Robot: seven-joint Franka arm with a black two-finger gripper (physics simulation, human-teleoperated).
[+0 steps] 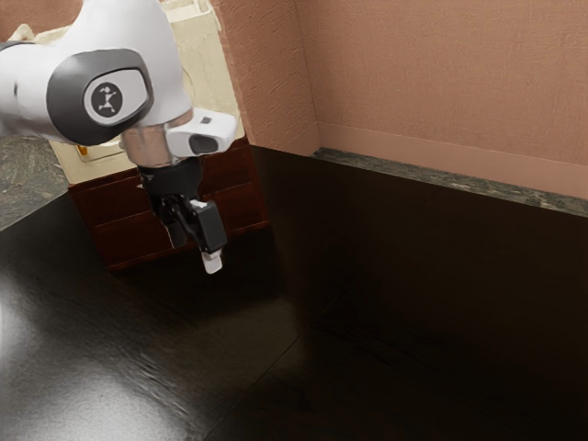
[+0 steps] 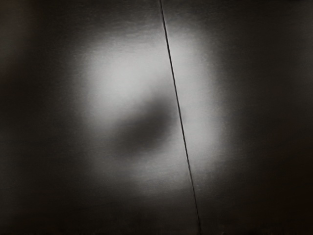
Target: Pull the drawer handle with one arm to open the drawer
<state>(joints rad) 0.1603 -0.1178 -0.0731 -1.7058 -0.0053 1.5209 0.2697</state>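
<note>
Gripper [image 1: 196, 256] open, empty; drawer front [image 1: 242, 208] looks rigid, likely mild sliding drag, grab handle (too indistinct to place) mid-span.

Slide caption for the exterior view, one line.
Franka arm with its hand open above the black table, red-brown drawers behind it.

The exterior view's left and top edges crop your white-and-grey jointed arm [image 1: 163, 69]; your black two-finger gripper [image 1: 195, 253] hides part of the reddish-brown drawer fronts [image 1: 241, 206]. Your wrist view shows a blurred dark patch [image 2: 146, 128].
</note>
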